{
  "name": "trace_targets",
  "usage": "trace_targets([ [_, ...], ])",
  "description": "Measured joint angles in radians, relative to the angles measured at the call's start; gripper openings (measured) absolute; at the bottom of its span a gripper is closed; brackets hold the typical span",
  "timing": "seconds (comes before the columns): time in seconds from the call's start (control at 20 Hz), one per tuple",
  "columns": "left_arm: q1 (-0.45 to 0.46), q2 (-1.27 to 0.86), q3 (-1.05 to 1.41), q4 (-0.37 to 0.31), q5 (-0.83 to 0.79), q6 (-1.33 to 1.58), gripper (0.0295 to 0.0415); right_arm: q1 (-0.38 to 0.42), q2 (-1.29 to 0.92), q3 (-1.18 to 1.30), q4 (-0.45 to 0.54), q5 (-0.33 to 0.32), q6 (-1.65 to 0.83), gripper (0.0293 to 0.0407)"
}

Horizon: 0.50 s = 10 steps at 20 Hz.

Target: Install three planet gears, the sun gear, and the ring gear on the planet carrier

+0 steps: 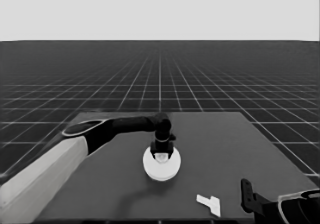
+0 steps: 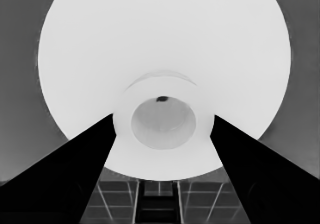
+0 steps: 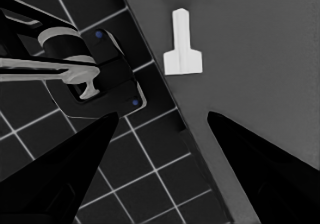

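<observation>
Round white parts visible: one, larger round part, mid-table. Raised hub with hole at its centre.
Smaller round part: not separately visible.
Small toothed gears: none countable.
Thin white piece: one, near right area of table.
Arms: two. Grippers: two, left gripper, right gripper.
Table: one.

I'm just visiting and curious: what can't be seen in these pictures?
- Gears: none shows in any view; the white round part may cover them.
- Second round part: not visible; possibly stacked there.
- Round part's top, head view: partly hidden by the left gripper.
- Right arm: cut off at head view's lower right corner.
</observation>
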Motion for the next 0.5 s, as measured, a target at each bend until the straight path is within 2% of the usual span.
trace_targets([
  [0.5, 0.005, 0.001, 0.000, 0.000, -0.002, 0.057, 0.0348, 0.000, 0.000, 0.000, 0.000, 0.000, 0.000, 0.0385],
])
